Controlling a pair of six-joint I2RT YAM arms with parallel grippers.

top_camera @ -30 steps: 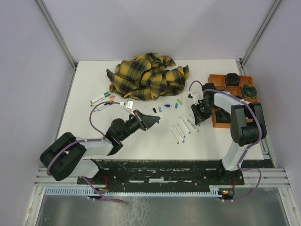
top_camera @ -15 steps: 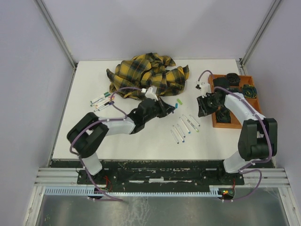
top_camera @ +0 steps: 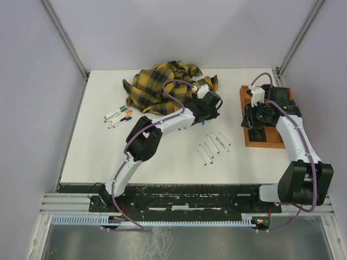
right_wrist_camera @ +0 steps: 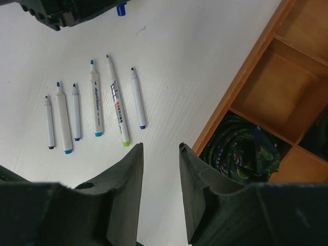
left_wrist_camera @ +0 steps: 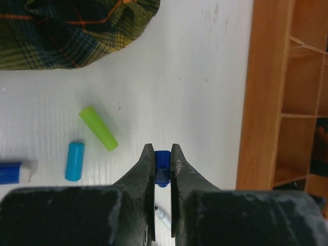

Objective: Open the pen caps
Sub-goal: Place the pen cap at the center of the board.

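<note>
Since a second earlier, left arm had stretched right across the white tabletop [top_camera: 173, 162]; right arm had swung over the orange wooden compartment tray [top_camera: 264, 144]. Nearest: six uncapped white marker pens [top_camera: 212, 147] lay in a row. Right gripper [right_wrist_camera: 160, 154] fingers stood apart, nothing between them. Left gripper [left_wrist_camera: 162, 154] fingers were clamped on a stubby dark-blue plastic cap [left_wrist_camera: 162, 174]. Beside it lay a loose lime-green cap [left_wrist_camera: 98, 128] and a light-blue cap [left_wrist_camera: 74, 161]. Farthest: crumpled yellow-and-black plaid cloth [top_camera: 162, 86].

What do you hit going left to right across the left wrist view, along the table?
A dark blue piece at the frame edge → light blue cap → green cap → blue cap in the left gripper → wooden tray.
</note>
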